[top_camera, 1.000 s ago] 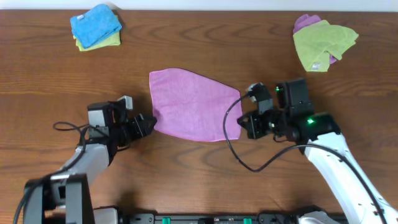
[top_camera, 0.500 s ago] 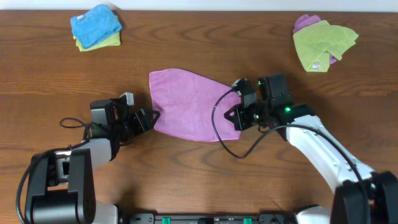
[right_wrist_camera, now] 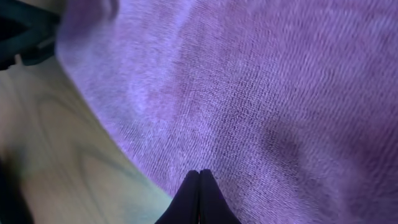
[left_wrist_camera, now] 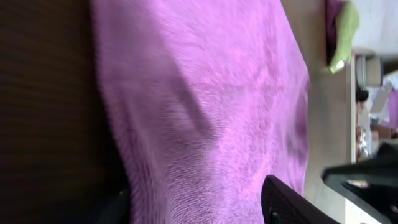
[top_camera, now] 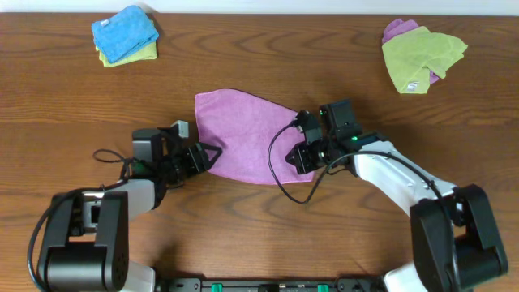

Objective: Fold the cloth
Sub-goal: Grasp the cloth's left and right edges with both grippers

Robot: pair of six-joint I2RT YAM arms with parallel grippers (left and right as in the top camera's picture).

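Observation:
The purple-magenta cloth (top_camera: 243, 138) lies spread on the brown table (top_camera: 259, 235), a little left of centre. My left gripper (top_camera: 208, 154) is at its left lower edge. In the left wrist view this gripper (left_wrist_camera: 199, 210) is open, one finger over bare wood and the other finger (left_wrist_camera: 286, 200) over the cloth (left_wrist_camera: 205, 93). My right gripper (top_camera: 302, 158) hovers over the cloth's right lower corner. In the right wrist view its tips (right_wrist_camera: 199, 175) are pressed together at the hem of the cloth (right_wrist_camera: 280, 74).
A blue cloth on a lime one (top_camera: 124, 31) lies at the back left. A lime-green cloth over a purple one (top_camera: 422, 53) lies at the back right. A black cable (top_camera: 280, 174) loops from the right arm over the cloth's front edge.
The right gripper has moved left but the cloth's right edge has stayed in place. The left gripper has slid right until its jaws straddle the cloth's left edge, opening slightly.

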